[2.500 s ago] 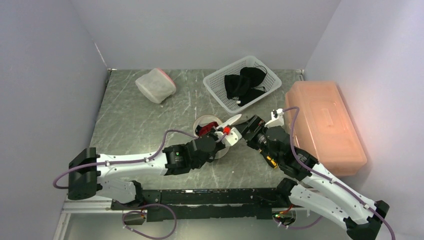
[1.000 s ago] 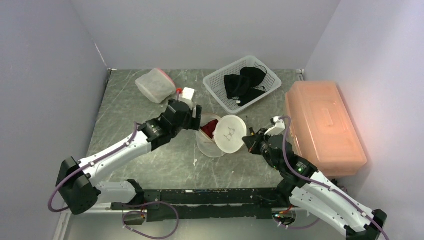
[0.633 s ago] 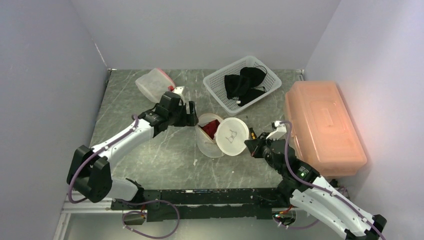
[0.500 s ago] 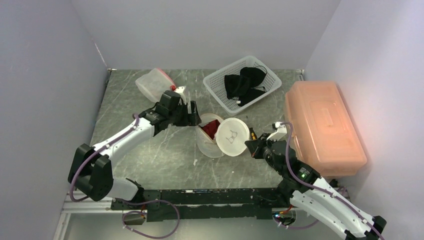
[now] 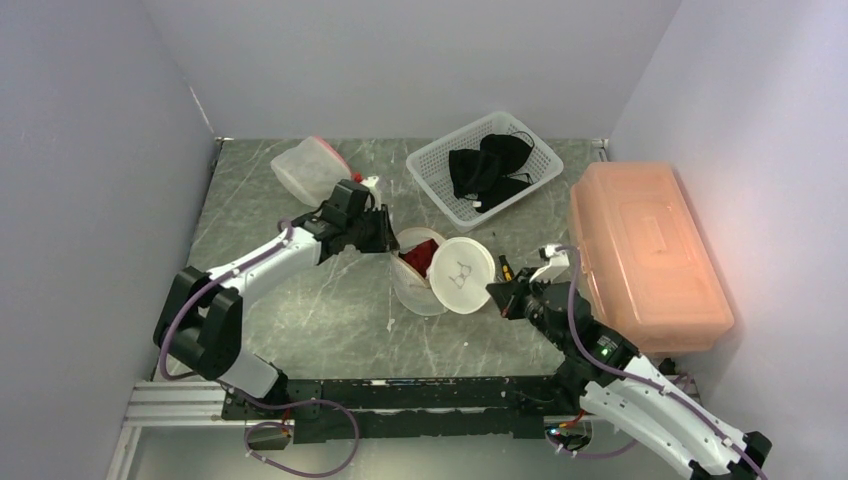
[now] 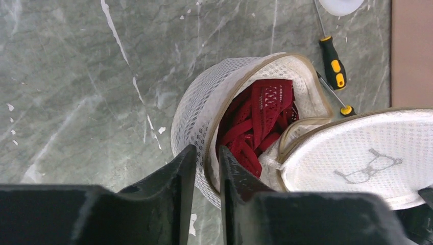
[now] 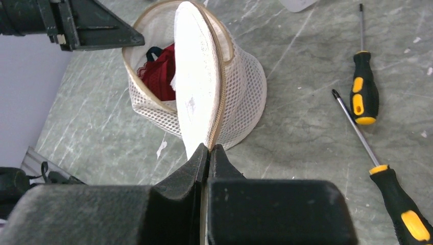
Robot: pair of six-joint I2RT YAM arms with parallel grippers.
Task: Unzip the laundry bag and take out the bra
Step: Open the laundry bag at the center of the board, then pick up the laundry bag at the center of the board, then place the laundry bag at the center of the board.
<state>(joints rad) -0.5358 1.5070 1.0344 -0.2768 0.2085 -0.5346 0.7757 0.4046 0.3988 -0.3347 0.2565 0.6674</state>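
Observation:
The white mesh laundry bag [image 5: 412, 292] stands unzipped at mid-table, its round lid flap [image 5: 462, 275] swung out to the right. A red bra [image 5: 421, 254] lies inside the bag. My left gripper [image 5: 385, 240] is at the bag's left rim. In the left wrist view its jaws [image 6: 208, 150] stand narrow, pinching the mesh wall [image 6: 199, 117], with the bra [image 6: 260, 115] just beyond. My right gripper [image 5: 495, 292] is shut on the lid's zip edge. In the right wrist view the flap [image 7: 196, 76] rises upright from the closed jaws [image 7: 209, 148].
A white basket [image 5: 432, 170] holding black garments sits at the back. An orange lidded box [image 5: 645, 250] lies along the right side. A clear tub [image 5: 312, 170] stands at the back left. Two yellow-and-black screwdrivers [image 7: 363, 92] [image 7: 398, 204] lie right of the bag.
The left gripper has settled onto the bag's left rim and its jaws have narrowed from wide open. The right gripper has closed on the lid.

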